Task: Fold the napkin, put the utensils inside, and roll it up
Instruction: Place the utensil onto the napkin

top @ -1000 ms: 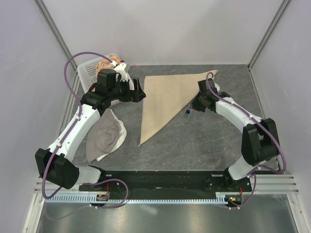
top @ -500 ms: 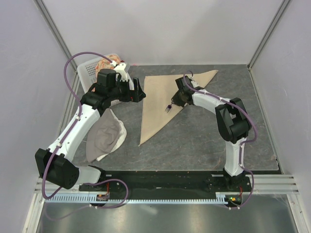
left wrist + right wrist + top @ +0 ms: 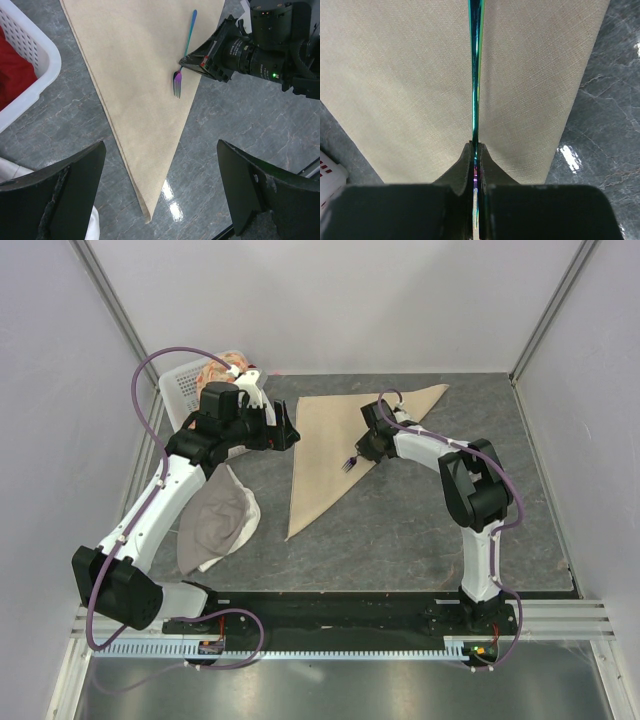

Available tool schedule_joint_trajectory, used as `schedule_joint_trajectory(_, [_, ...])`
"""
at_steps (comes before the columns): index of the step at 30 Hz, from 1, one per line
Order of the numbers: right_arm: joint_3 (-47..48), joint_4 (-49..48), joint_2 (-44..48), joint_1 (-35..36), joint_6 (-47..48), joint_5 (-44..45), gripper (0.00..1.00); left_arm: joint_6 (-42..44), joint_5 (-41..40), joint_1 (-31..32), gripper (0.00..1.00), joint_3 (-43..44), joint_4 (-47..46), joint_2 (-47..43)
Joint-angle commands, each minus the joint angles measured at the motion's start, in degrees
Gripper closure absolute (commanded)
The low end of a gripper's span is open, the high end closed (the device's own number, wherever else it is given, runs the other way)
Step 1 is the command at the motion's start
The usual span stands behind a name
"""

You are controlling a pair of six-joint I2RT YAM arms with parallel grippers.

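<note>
The beige napkin [image 3: 335,445] lies folded into a triangle on the grey table, its long point toward the front. It also shows in the left wrist view [image 3: 135,75] and the right wrist view [image 3: 410,85]. My right gripper [image 3: 366,450] is shut on the fork [image 3: 349,462], holding it just above the napkin's right edge. The fork's teal handle [image 3: 475,65] runs out from between the shut fingers; its purplish tines [image 3: 177,87] hang over the cloth. My left gripper [image 3: 290,432] is open and empty, hovering over the napkin's left edge.
A white basket [image 3: 190,385] with red and floral cloth stands at the back left. A grey-and-white cloth [image 3: 220,520] lies on the table left of the napkin, under my left arm.
My right gripper has carried the fork from the bare table at the right leftward onto the napkin's right edge, and in the last half second settled slightly. The left arm has not moved.
</note>
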State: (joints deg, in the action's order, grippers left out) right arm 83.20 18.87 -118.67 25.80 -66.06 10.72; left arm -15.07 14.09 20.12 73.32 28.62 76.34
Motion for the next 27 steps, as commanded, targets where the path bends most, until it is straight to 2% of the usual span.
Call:
schedule_joint_trajectory(1, [0.4,-0.9,-0.3,0.0,-1.8,1.9,1.00,-1.2,1.1,0.3,0.00,0.8,-1.5,-1.6])
schedule_joint_trajectory(7, [-0.4,-0.8,-0.8,-0.1,-1.9,1.1,1.00,-1.3,1.2,0.4,0.00,0.8,-1.6,-1.7])
schedule_joint_trajectory(11, [-0.9,-0.9,-0.6,0.0,-2.1,0.7,0.91,-1.4,1.2,0.4,0.00,0.8,-1.6,-1.9])
schedule_joint_trajectory(16, [-0.8,-1.2,-1.0,-0.1,-2.0,-0.7,0.85,-1.4,1.2,0.4,0.00,0.8,-1.6,-2.2])
schedule_joint_trajectory(20, [-0.9,-1.2,0.0,-0.1,-1.8,-1.6,0.60,-1.4,1.0,0.3,0.00,0.7,-1.5,-2.2])
schedule_joint_trajectory(27, [-1.9,-4.5,5.9,-0.4,1.6,-3.2,0.55,-1.2,0.5,0.4,0.00,0.7,-1.6,-2.2])
